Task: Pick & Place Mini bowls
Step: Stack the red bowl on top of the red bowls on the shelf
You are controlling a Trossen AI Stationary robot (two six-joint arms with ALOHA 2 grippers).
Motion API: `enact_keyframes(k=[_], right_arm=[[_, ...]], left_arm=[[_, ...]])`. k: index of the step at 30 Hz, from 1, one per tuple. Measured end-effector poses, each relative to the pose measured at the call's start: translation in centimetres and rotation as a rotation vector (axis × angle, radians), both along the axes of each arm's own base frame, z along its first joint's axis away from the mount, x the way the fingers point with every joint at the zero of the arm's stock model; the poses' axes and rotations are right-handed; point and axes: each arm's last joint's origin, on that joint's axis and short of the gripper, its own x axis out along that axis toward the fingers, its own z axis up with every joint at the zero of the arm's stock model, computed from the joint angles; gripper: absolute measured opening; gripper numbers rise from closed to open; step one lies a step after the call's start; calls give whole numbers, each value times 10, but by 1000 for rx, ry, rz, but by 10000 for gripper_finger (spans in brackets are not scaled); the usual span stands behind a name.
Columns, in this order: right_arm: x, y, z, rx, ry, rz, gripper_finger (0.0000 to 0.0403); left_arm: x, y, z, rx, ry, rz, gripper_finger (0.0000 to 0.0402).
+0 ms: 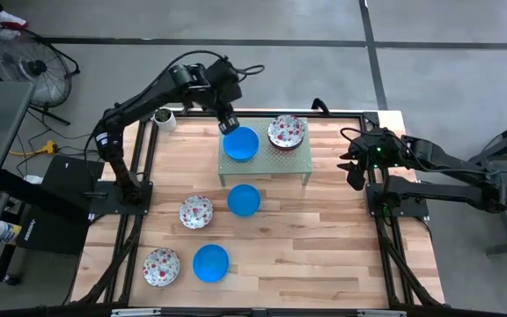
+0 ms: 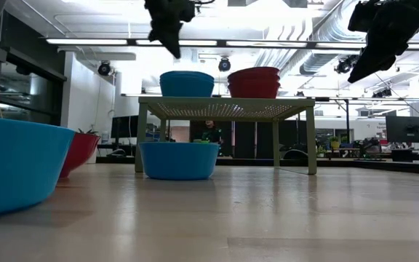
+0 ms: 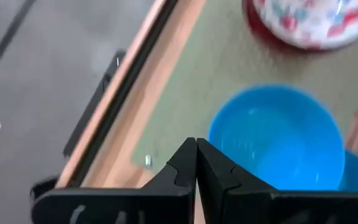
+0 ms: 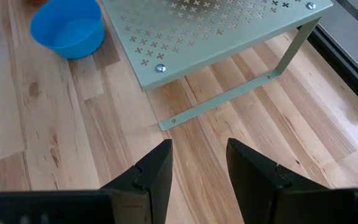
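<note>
A blue mini bowl (image 1: 241,143) (image 3: 277,140) and a floral white one (image 1: 286,132) (image 3: 303,22) stand on a green perforated rack (image 1: 297,163). In the low view the floral one (image 2: 254,82) looks like a stack with red outsides. Another blue bowl (image 1: 244,200) (image 4: 67,28) sits on the table by the rack's near side. Two floral bowls (image 1: 196,211) (image 1: 161,267) and a blue one (image 1: 210,262) stand nearer. My left gripper (image 1: 227,123) (image 3: 196,152) hangs shut above the rack's far left corner, clear of the blue bowl (image 2: 187,84). My right gripper (image 1: 356,167) (image 4: 197,158) waits open right of the rack.
A small white pot with a green plant (image 1: 165,117) stands at the table's far left corner. The rack's legs (image 4: 291,53) stand on the wood. Bare wood (image 1: 324,255) lies on the table's near right part. A black frame (image 1: 385,229) runs along the table's sides.
</note>
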Motion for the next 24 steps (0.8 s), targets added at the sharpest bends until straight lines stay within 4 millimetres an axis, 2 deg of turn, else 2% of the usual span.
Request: enact_keyframes(k=[8, 15, 20, 24], right_arm=[[0, 0, 0, 0, 0, -1, 139], [0, 0, 0, -1, 4, -13, 139], [0, 0, 0, -1, 5, -14, 139], [0, 0, 0, -1, 5, -14, 139]], left_arm=[[-20, -22, -1, -90, 183, 29, 0], [-29, -49, 13, -66, 157, 41, 0], [-45, -72, 23, -61, 108, 57, 0], [-60, -91, 11, -96, 132, 106, 0]])
